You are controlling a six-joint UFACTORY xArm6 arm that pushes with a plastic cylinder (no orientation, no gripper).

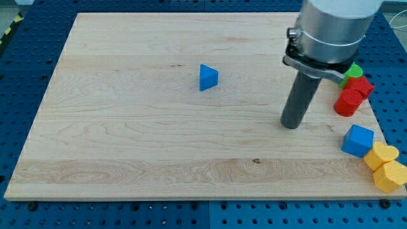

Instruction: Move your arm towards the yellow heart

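My tip [290,125] rests on the tabletop [127,146]; there is no hand, so nothing is held; the yellow heart [381,154] lies toward the view's right and lower, just beside the blue cube [358,140].

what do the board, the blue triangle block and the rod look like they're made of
Board: pale wood by its streaky grain, smooth finish. Blue triangle block: probably painted wood or plastic, since the colour is flat and even with no grain. Rod: dark and matte, perhaps rubber or plastic; my tip rests on the board, at the view's right.
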